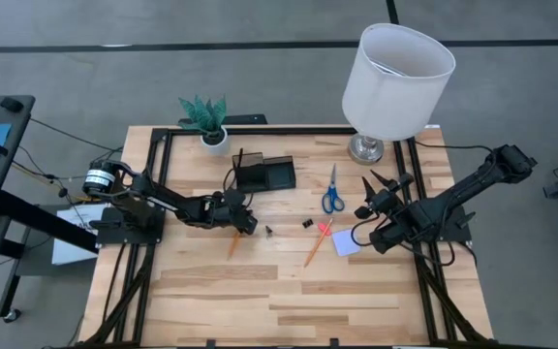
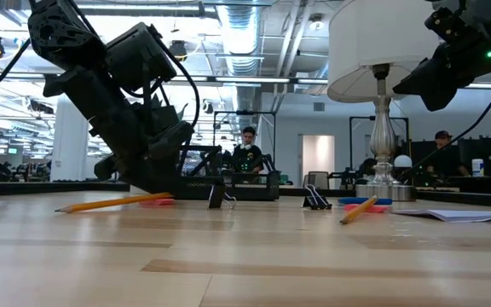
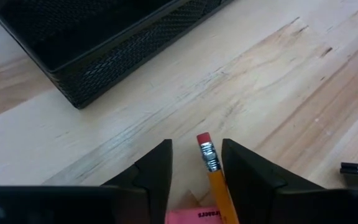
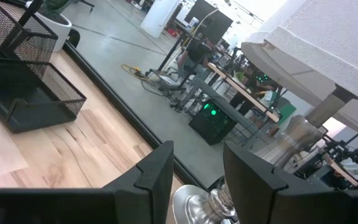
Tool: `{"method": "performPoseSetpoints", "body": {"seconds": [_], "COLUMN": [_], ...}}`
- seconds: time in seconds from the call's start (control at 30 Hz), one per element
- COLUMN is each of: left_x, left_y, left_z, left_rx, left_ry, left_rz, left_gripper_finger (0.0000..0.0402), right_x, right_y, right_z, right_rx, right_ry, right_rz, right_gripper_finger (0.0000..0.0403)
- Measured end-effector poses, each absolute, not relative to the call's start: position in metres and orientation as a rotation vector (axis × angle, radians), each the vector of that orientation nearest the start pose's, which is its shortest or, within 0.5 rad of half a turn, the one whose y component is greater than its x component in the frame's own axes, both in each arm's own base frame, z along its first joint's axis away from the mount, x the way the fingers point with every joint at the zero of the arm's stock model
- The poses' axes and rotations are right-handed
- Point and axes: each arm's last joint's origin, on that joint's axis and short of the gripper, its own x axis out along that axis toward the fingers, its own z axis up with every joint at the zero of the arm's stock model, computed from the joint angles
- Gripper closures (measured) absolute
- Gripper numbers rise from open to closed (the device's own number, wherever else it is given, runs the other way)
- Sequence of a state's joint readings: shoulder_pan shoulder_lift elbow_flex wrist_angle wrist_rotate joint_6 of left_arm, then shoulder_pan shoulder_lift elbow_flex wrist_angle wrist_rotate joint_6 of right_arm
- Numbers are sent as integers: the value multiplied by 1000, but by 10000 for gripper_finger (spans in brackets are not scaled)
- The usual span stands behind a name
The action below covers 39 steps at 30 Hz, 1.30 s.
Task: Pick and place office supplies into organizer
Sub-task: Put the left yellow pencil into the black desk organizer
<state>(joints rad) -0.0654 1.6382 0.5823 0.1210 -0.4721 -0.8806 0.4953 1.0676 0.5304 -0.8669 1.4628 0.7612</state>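
An orange pencil (image 1: pixel 232 242) lies flat on the table, left of centre, its eraser end (image 3: pixel 205 144) over a pink eraser (image 3: pixel 197 215). My left gripper (image 3: pixel 196 149) slants down over that end, open, one finger on each side of it. The black mesh organizer (image 1: pixel 264 174) stands just beyond, with a black pen (image 1: pixel 240 158) upright in its cup. A second pencil (image 1: pixel 315 246), a pale blue note pad (image 1: pixel 345 242), blue-handled scissors (image 1: pixel 332 191) and two black clips (image 1: pixel 270 231) (image 1: pixel 308 223) lie to the right. My right gripper (image 1: pixel 368 197) hangs open above the table's right side, holding nothing. My left gripper stands astride the pencil's eraser end (image 3: pixel 209 157), coming at it slanting down from the table's left. The pencil lies close against one finger (image 3: pixel 247 171) and clear of the other (image 3: pixel 157 168). I cannot tell whether that near finger touches it. The pencil lies flat on the table.
A white lamp (image 1: pixel 395 73) with a metal base (image 1: pixel 366 147) stands at the far right, close to my right arm. A white pot with a green plant (image 1: pixel 211 131) stands at the far left. Bare wood lies toward the near edge (image 1: pixel 279 301).
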Motion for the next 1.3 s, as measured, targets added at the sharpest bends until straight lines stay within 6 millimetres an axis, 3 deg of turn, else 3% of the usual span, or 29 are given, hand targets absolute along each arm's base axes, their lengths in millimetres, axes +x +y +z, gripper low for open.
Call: {"method": "performPoseSetpoints", "body": {"seconds": [0.37, 1.07, 1.3], "left_x": [267, 268, 278], "left_y": [-2, -1, -2], "left_z": [108, 109, 118], "left_rx": [-569, -523, -490], "left_ry": [684, 664, 617], "left_rz": [706, 724, 679], "left_gripper_finger": [389, 392, 392], "right_x": [142, 142, 142], "right_y": [44, 44, 44], "right_z": [191, 191, 191], "right_rx": [-524, -523, -522], "right_ry": [430, 430, 429], "right_rz": [-985, -985, -985], "right_gripper_finger": [269, 270, 268]}}
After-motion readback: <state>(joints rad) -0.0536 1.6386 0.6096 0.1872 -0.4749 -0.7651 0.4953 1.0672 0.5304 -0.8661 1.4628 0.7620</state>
